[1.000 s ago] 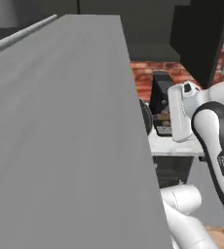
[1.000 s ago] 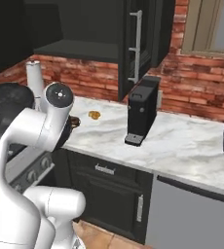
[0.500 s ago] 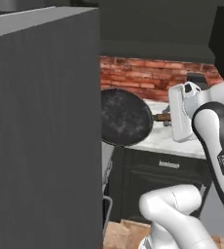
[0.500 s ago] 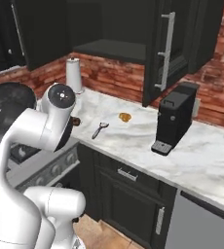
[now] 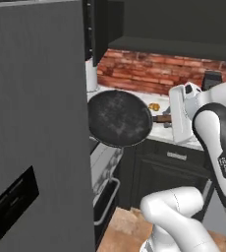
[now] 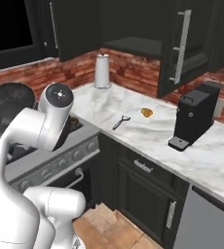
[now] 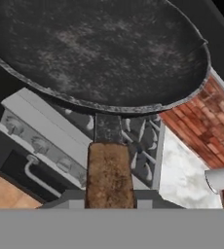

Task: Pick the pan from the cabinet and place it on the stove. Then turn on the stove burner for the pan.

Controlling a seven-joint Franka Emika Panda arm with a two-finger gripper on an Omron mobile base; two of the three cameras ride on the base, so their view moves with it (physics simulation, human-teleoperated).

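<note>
The pan (image 5: pixel 119 118), round and black with a speckled inside, hangs in the air tilted toward the camera. Its brown handle (image 5: pixel 161 118) runs right into my gripper (image 5: pixel 174 118), which is shut on it. In the hand view the pan (image 7: pixel 94 48) spreads across the top and its handle (image 7: pixel 109 175) comes down to the bottom edge. Below it lies the stove (image 7: pixel 46 131) with black grates and round front knobs. From the right, the pan (image 6: pixel 9 95) shows behind my arm, over the stove (image 6: pixel 60 153). The cabinet (image 6: pixel 182 44) stands open above the counter.
A broad grey panel (image 5: pixel 36 123) rises close at the left. On the marble counter (image 6: pixel 148 131) stand a white paper roll (image 6: pixel 102 71) and a black coffee machine (image 6: pixel 194 116); a peeler (image 6: pixel 121 121) and a small orange item (image 6: pixel 146 112) lie there too.
The whole picture has shifted, so the camera has moved: the grey panel slid left and the stove came into sight. The pan stays in my shut gripper.
</note>
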